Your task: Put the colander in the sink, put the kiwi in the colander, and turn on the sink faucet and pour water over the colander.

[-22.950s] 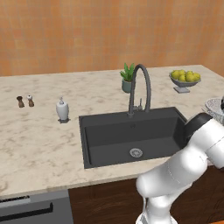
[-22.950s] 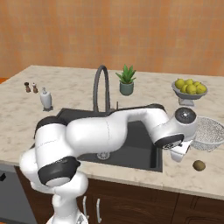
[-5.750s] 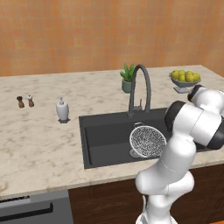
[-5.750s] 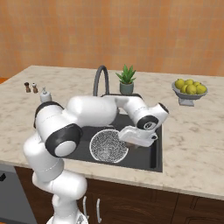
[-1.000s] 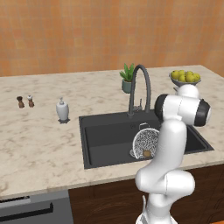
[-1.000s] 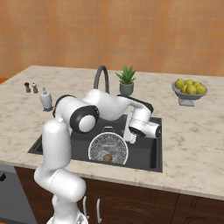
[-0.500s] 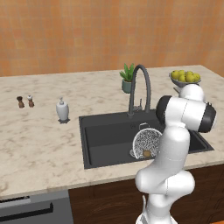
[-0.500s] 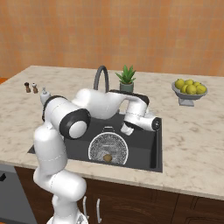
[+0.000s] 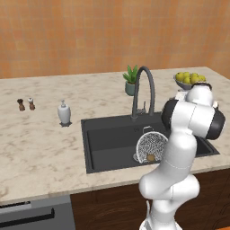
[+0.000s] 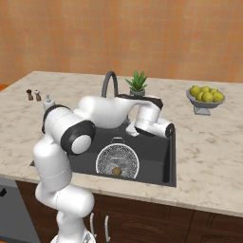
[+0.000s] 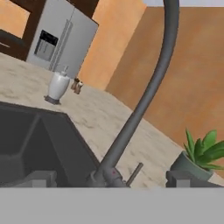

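Note:
The silver mesh colander [image 9: 152, 144] [image 10: 117, 160] lies in the dark sink [image 9: 108, 140] [image 10: 157, 153]. The small brown kiwi [image 9: 151, 157] [image 10: 116, 171] rests inside it at the near edge. The dark gooseneck sink faucet [image 9: 144, 90] [image 10: 109, 83] [image 11: 144, 96] stands behind the basin, and no water runs from it. In the hand view my gripper [image 11: 113, 177] is open and empty, level with the faucet's base. The small side lever [image 11: 133, 173] sticks out just ahead, between the fingertips [image 11: 43, 178]. My white arm covers the sink's right part in the left base view.
A potted plant [image 9: 131, 81] [image 10: 136, 85] [image 11: 201, 153] stands right behind the faucet. A grey bowl of yellow-green fruit [image 9: 191, 80] [image 10: 205, 97] sits at the back right. A soap dispenser [image 9: 64, 113] [image 10: 47, 102] [image 11: 57, 87] and two small shakers [image 9: 25, 104] [image 10: 33, 95] stand left of the sink.
My hand has lifted slightly from above the colander and turned toward the faucet's base. The colander and kiwi have stayed put in the sink.

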